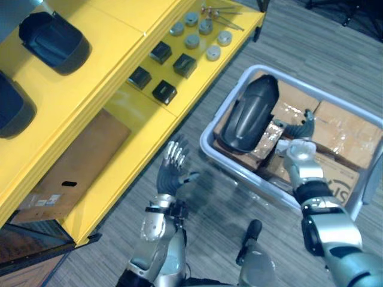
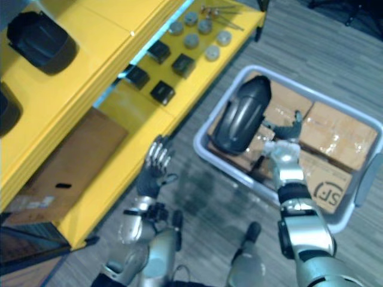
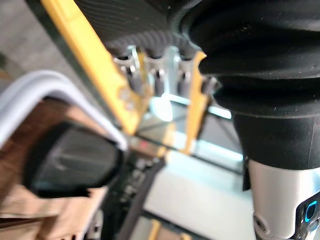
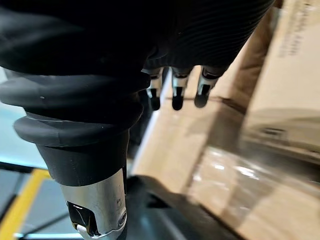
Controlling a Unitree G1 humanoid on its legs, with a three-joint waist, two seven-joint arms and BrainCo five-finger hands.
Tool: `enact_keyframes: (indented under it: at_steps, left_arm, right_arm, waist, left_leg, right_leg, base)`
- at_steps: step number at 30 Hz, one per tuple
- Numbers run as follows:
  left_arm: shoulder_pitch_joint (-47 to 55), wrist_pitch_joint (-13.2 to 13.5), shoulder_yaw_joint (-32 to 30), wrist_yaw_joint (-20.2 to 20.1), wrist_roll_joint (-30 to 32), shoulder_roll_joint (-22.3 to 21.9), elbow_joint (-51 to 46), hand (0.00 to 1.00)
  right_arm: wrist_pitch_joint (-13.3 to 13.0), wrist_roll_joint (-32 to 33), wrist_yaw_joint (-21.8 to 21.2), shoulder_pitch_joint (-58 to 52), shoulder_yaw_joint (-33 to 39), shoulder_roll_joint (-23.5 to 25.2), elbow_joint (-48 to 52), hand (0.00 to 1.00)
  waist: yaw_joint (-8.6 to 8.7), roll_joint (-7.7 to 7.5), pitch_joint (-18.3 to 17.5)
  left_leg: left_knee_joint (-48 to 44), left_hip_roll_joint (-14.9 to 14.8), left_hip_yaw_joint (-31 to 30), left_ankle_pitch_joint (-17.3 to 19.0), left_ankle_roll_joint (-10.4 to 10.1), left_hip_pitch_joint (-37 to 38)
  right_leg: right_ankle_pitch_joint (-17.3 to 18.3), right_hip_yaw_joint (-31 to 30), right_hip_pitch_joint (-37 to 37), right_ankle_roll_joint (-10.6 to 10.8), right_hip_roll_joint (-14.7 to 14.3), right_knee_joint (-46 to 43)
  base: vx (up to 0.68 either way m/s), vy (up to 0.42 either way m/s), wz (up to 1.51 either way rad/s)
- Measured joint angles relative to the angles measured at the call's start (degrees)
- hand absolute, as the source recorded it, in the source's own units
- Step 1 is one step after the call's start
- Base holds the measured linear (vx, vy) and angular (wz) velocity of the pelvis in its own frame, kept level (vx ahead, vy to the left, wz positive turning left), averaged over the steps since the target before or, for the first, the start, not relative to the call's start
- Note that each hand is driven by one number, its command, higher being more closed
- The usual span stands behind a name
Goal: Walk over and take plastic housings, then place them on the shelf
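Left hand (image 1: 169,176), right hand (image 1: 299,148); one housing (image 1: 251,113) in bin (image 1: 205,143).

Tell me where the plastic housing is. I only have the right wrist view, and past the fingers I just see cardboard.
Observer: The black plastic housing leans on the boxes in the grey bin, to the left of the right hand and apart from it.
Operator: Is the other hand doing anything?
Observer: The left hand is open and holds nothing, raised over the floor between the yellow shelf and the bin.
Operator: Anything on the shelf yet?
Observer: Yes, one dark housing sits on its top level, with a second one beside it.
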State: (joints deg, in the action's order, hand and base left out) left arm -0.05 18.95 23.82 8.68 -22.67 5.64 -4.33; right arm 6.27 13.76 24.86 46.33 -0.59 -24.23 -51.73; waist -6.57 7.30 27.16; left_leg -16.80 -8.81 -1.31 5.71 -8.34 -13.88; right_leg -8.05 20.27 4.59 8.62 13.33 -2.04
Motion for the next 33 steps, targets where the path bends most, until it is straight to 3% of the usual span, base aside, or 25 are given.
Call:
enact_keyframes:
  at_steps: [7,8,11,16,22,28,30,33]
  left_arm:
    - [-0.15,-0.16,0.11,1.26,-0.02,-0.29,2.39,0.00]
    - [-0.35,-0.10,0.11,1.58,-0.03,-0.80,2.90,0.00]
    - [-2.00,-0.09,0.72,2.26,-1.76,-1.68,5.51,0.00]
    - [-2.29,0.09,1.33,2.50,-2.08,-1.56,6.59,0.00]
    - [-2.98,1.03,2.14,2.53,-2.08,-1.54,7.49,0.00]
    - [-2.41,1.10,2.31,2.42,-2.05,-1.36,7.61,0.00]
    - [-2.38,1.11,2.33,2.40,-2.04,-1.35,7.61,0.00]
    - [-2.37,1.80,2.43,2.39,-2.02,-1.34,7.61,0.00]
  right_arm:
    - [2.78,-1.81,-1.82,4.78,-1.31,-2.64,-8.38,0.00]
    - [2.82,-3.14,-2.42,6.42,-1.36,-3.69,-10.08,1.00]
    - [4.55,-7.22,-3.32,8.63,-1.91,-6.57,-13.12,1.00]
    - [8.28,-15.17,-6.47,10.18,-5.08,-10.06,-16.63,1.00]
    - [11.55,-24.95,-11.81,12.02,-11.01,-10.24,-18.37,1.00]
    - [13.99,-35.34,-13.95,15.97,-15.94,-10.36,-19.16,1.00]
    - [14.23,-36.66,-13.96,16.29,-17.58,-10.48,-19.14,1.00]
    - [16.93,-36.53,-13.99,16.46,-17.84,-10.58,-19.17,1.00]
  waist:
    - [-1.15,0.72,0.23]
    - [-1.37,1.11,0.18]
    - [-2.48,2.18,0.52]
    - [-3.81,2.44,0.64]
    - [-5.48,2.55,0.58]
    - [-5.76,2.56,0.58]
    - [-5.84,2.56,0.57]
    - [-6.07,2.56,0.57]
  left_leg:
    - [-0.09,0.27,-0.01,-0.63,0.06,-0.88]
    - [-0.41,0.42,-0.40,-0.83,0.13,-2.03]
    - [-1.48,0.53,-2.01,-0.95,0.03,-3.83]
    - [-1.63,0.91,-2.97,-1.36,0.24,-4.47]
    - [-0.81,1.18,-3.87,-2.67,0.13,-6.19]
    - [-0.53,1.32,-4.26,-2.97,-0.03,-6.19]
    - [-0.40,1.31,-4.25,-3.07,0.01,-6.18]
    - [0.65,1.29,-4.23,-3.82,0.00,-6.15]
  right_leg:
    - [0.15,0.02,1.51,-0.19,0.55,-1.25]
    - [0.18,0.24,2.38,-0.24,0.66,-1.60]
    - [0.35,1.68,3.08,-0.50,0.64,-2.59]
    - [1.24,2.93,3.58,-0.46,1.21,-4.23]
    - [1.91,3.52,5.90,-0.74,1.63,-6.10]
    - [2.01,3.79,5.87,-0.82,1.79,-6.40]
    - [2.02,3.79,5.91,-0.83,1.79,-6.41]
    - [2.02,3.82,6.38,-0.85,1.80,-6.42]
  base:
    - [-0.01,0.008,0.00]
    - [-0.03,0.023,0.13]
    - [-0.05,0.012,0.20]
    - [-0.04,0.008,0.10]
    - [-0.03,-0.003,0.08]
    - [0.00,-0.002,0.03]
    - [0.00,0.000,0.00]
    - [0.00,0.000,0.00]
